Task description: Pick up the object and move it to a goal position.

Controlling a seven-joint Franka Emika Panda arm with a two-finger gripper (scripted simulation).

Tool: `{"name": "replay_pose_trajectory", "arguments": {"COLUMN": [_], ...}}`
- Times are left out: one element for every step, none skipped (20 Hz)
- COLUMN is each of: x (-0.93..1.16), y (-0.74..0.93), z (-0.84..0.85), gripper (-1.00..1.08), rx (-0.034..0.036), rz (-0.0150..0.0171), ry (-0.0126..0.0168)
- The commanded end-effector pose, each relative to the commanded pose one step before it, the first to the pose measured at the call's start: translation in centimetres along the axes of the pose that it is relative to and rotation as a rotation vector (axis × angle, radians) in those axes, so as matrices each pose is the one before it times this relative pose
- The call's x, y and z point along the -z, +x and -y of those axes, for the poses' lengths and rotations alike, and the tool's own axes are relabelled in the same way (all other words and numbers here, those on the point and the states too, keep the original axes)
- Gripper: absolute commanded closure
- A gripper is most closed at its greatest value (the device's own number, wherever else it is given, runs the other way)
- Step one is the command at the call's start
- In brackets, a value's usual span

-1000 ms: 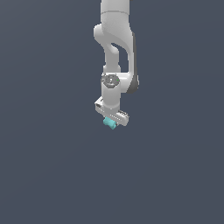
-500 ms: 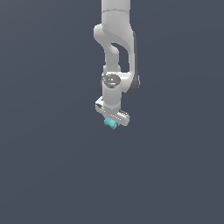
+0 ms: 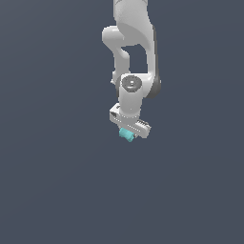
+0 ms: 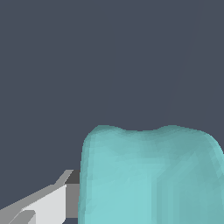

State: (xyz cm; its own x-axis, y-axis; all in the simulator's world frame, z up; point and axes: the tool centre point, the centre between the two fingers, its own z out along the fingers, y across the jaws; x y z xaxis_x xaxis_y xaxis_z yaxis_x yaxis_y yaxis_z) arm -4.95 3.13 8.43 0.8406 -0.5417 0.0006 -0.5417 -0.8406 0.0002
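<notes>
ARM: white arm (image 3: 131, 57) reaching down | FINGERS: gripper (image 3: 127, 135) clenched on teal object (image 3: 126, 135) | WRIST VIEW: object (image 4: 148, 175) touching one finger (image 4: 48, 203)

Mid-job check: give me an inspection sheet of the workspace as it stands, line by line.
Surface: plain dark grey all round; no table edge or texture to be made out.
Job's things: teal object sits under the hand, filling much of the wrist view; no goal marker seen.
Clutter: nothing seen.
Grippers: hand points down, shut on the teal object; one light finger shows beside it in the wrist view.
Cables: nothing seen.
Surroundings: white arm comes down from the top of the exterior view; nothing else seen.
</notes>
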Motion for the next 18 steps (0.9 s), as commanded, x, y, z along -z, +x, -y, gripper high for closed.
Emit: {"name": "replay_pose_trajectory", "arguments": {"x": [1.483,0.625,0.637,0.612,0.570,0.528,0.485,0.442,0.399,0.359,0.299,0.286,0.252,0.219,0.186,0.154,0.118,0.091], "y": [0.290,0.134,0.141,0.138,0.131,0.124,0.119,0.114,0.109,0.102,0.106,0.084,0.075,0.066,0.058,0.050,0.044,0.036], "z": [1.616,0.696,0.714,0.688,0.643,0.599,0.555,0.512,0.468,0.425,0.376,0.341,0.302,0.263,0.226,0.189,0.153,0.116], "gripper": [1.08,1.08,1.08,1.08,1.08,1.08,1.08,1.08,1.08,1.08,1.08,1.08,1.08,1.08,1.08,1.08,1.08,1.08], "rx": [-0.00015,0.00000,0.00000,0.00000,0.00000,0.00000,0.00000,0.00000,0.00000,0.00000,-0.00007,0.00000,0.00000,0.00000,0.00000,0.00000,0.00017,0.00000], "rz": [-0.00063,0.00000,0.00000,0.00000,0.00000,0.00000,0.00000,0.00000,0.00000,0.00000,0.00065,0.00000,0.00000,0.00000,0.00000,0.00000,0.00049,0.00000], "ry": [-0.00055,0.00000,0.00000,0.00000,0.00000,0.00000,0.00000,0.00000,0.00000,0.00000,0.00022,0.00000,0.00000,0.00000,0.00000,0.00000,0.00046,0.00000]}}
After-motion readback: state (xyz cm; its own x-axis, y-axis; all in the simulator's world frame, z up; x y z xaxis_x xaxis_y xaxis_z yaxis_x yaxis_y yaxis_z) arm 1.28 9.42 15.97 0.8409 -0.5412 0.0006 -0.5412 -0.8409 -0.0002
